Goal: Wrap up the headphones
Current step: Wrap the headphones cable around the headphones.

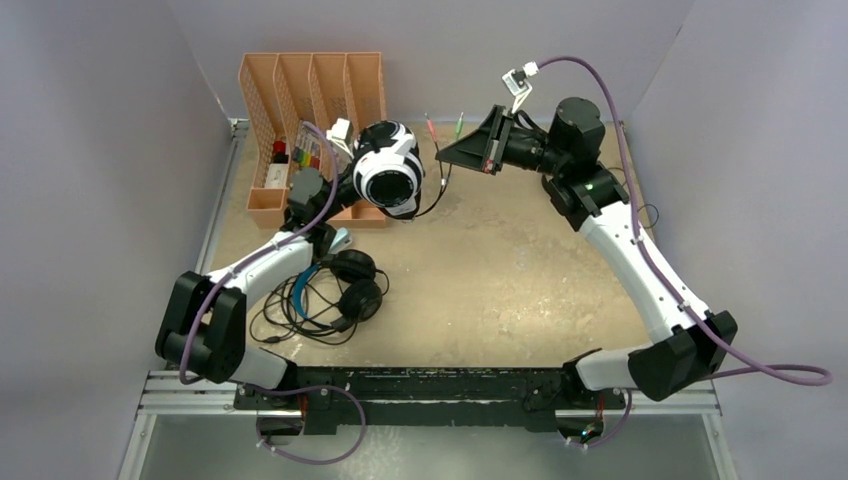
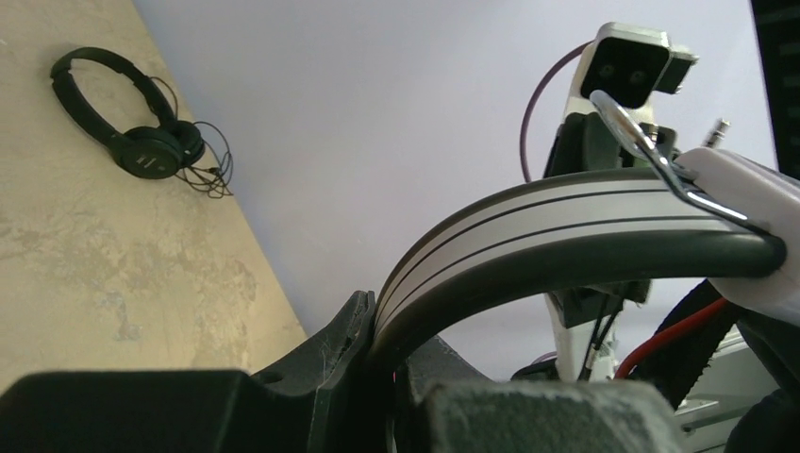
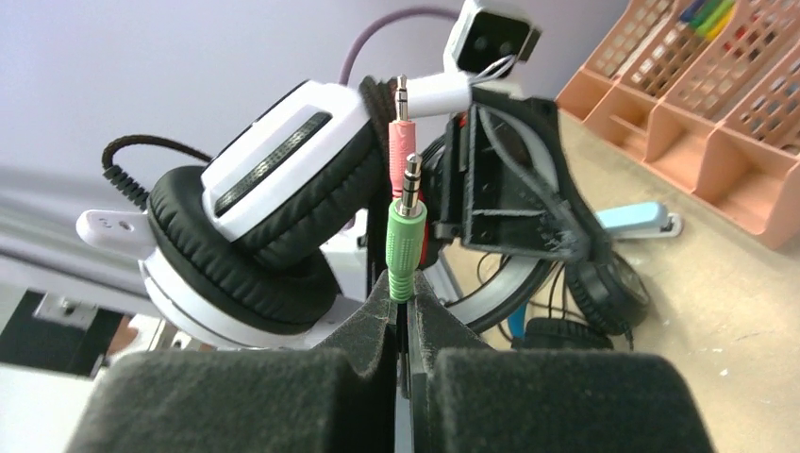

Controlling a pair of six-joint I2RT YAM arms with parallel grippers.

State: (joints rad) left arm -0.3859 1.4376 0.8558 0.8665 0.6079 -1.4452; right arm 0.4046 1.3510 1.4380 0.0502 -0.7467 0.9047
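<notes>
1. While the left gripper point(image 2: 385, 373) hangs above the table point(image 1: 500, 270) just in front of the orange organizer point(image 1: 300, 90), its jaws stand narrow, clamped on the striped headband of the white-and-black headset point(image 1: 388, 168).
2. The white-and-black headset is held clear of the table at the front right corner of the organizer. One round ear cup faces upward.
3. The right gripper point(image 3: 404, 321) is well to the right of the organizer, near the back wall, with its fingers pointing toward the raised headset.
4. The jaws of the right gripper are pinched shut on the thin cable just below the green plug point(image 3: 403, 247), which stands upright at the fingertips.
5. The pink plug point(image 3: 401, 142) stands just behind the green plug and reaches higher. Whether the jaws grip its cable too cannot be told.
6. A thin black cable point(image 1: 438, 192) curves from under the raised headset up toward the right gripper.
7. The blue-band headset point(image 1: 345, 285) lies on the table in front of the organizer, beside the left forearm, with its cable in loose loops around it.
8. The slim black headset point(image 2: 132, 132) lies flat on the table with its cable bunched beside the ear cups. It is near the right edge of the table, well to the right of the organizer.
</notes>
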